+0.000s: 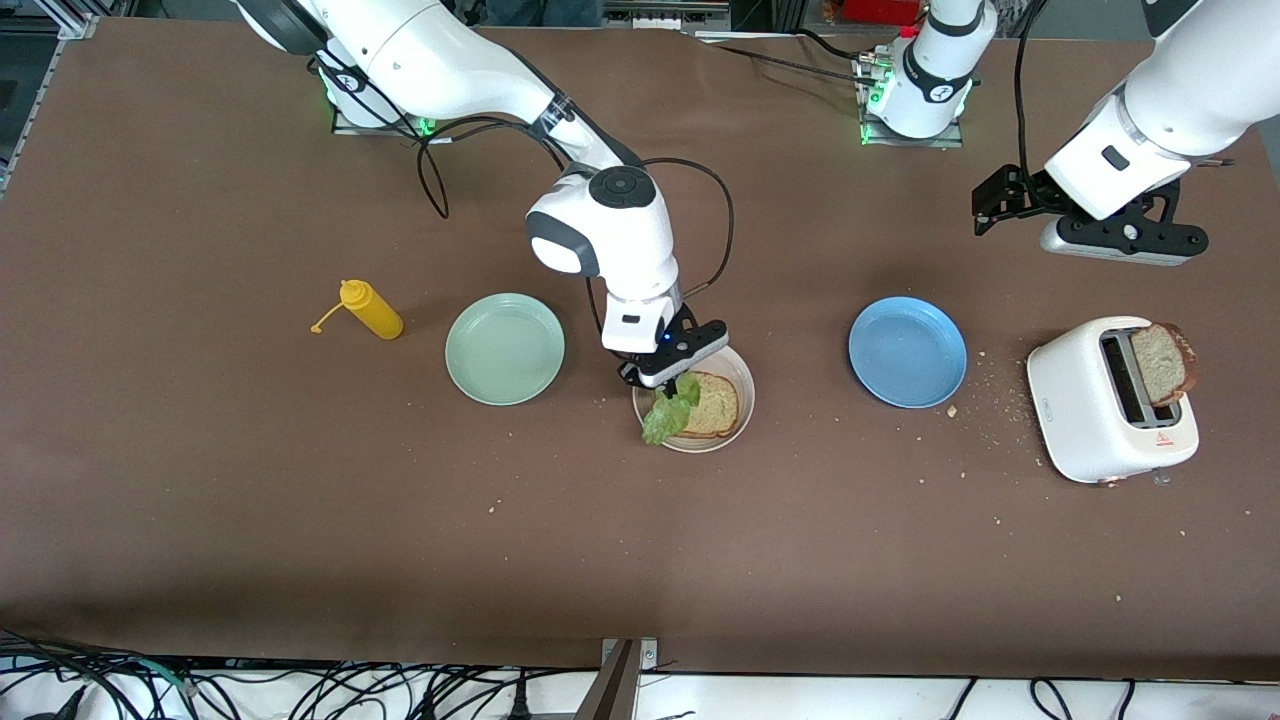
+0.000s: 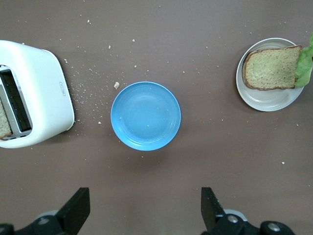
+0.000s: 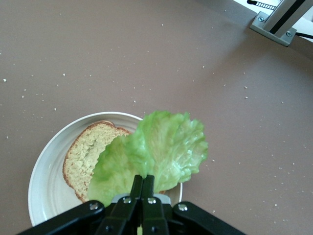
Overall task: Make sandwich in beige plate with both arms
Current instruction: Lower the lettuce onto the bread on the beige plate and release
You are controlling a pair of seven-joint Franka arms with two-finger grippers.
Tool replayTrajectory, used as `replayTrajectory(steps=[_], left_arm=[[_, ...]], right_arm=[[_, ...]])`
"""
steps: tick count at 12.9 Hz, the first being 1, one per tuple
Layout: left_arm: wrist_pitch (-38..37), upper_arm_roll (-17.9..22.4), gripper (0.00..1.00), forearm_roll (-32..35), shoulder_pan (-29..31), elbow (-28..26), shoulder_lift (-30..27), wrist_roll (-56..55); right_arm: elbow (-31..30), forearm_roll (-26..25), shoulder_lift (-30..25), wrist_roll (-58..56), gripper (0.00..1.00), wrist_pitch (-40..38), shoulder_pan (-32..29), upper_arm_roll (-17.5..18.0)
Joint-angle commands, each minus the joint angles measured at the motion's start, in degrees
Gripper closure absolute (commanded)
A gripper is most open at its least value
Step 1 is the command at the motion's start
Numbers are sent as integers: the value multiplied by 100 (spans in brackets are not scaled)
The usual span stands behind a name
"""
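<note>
The beige plate (image 1: 741, 385) is taken as the landmark; it is placed on the brown counter (image 1: 300, 520) between the mint-green plate (image 1: 505, 349) and the blue plate (image 1: 907, 351). One toast slice (image 1: 712, 404) is laid flat in the beige plate. The right gripper (image 1: 683, 379) is held over the beige plate, and its fingers are pressed together on the edge of the lettuce leaf (image 3: 156, 152), which is hung partly over the toast slice and partly over the plate's rim. The left gripper (image 2: 143, 208) is kept up in the air with its fingers spread wide and nothing between them, over the counter at the left arm's end, well apart from the beige plate. A white toaster (image 1: 1110, 400) is seen past the blue plate from the beige plate, with a second toast slice (image 1: 1165, 362) standing up from one of its slots. A yellow squeeze bottle (image 1: 371, 310) is stood upright past the mint-green plate, toward the right arm's end. Crumbs (image 1: 985, 405) are scattered between the blue plate and the toaster.
</note>
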Motion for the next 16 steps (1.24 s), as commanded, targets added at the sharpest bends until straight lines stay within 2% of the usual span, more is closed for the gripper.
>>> replayTrajectory(steps=[1,2,3,10,12,16], left_arm=[[-77,-19,0,-120,53,12,-51,30],[-77,-19,0,-120,53,12,-43,30],[-77,-19,0,-120,53,12,-43,30],[-77,-19,0,-120,53,12,-43,30],[-77,-19,0,-120,53,12,-43,30],[-112,-19,0,-120,193,3,-16,48]], right_arm=[[212,-144,146,192,80,28,103,-86],[212,-144,146,192,47,28,103,-86],[212,-135,146,226,2,28,111,-86],[230,-82,94,534,0,-24,42,-78],[239,311,33,430,0,-364,-81,-16],[511,1277,-362,-939,0,-1657,-432,10]])
